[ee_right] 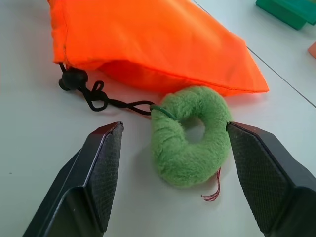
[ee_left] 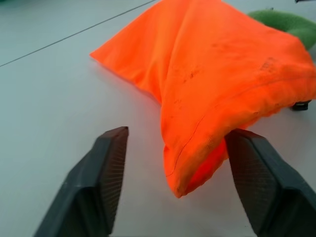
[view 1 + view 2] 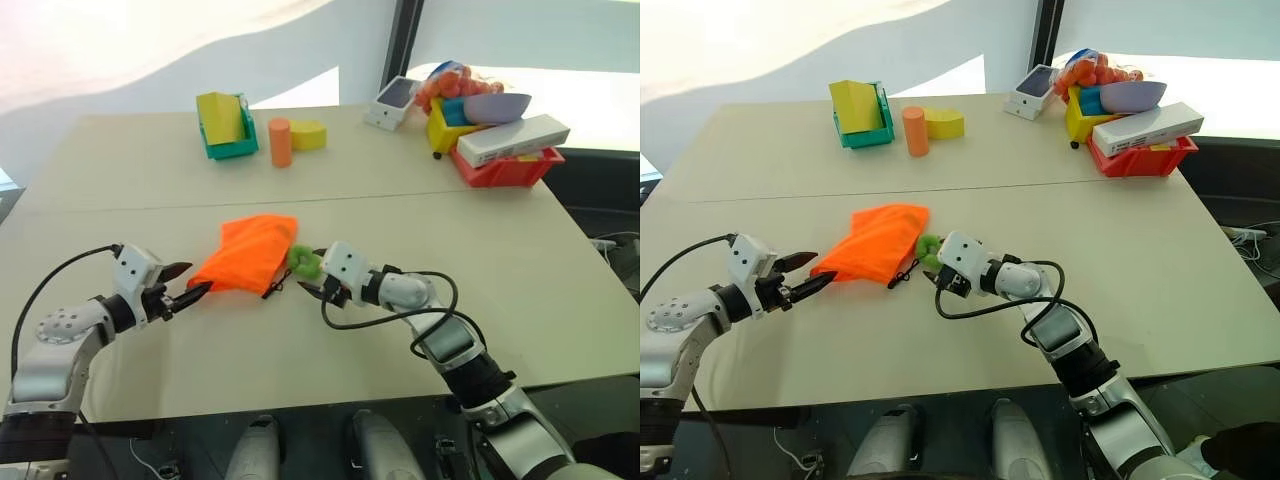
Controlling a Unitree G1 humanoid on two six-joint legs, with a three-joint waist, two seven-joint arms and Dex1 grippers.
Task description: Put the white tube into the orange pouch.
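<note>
The orange pouch lies flat in the middle of the table. Its dark cord ends in a fuzzy green ring at its right side. My left gripper is open at the pouch's left end, and a corner of the fabric lies between its fingers. Open too, my right gripper has the green ring lying on the table between its fingers. The white tube is hidden or out of view.
At the back stand a green bin with a yellow block, an orange cylinder and a yellow block. Back right are a small white box, a red bin under a long white box, and a purple bowl.
</note>
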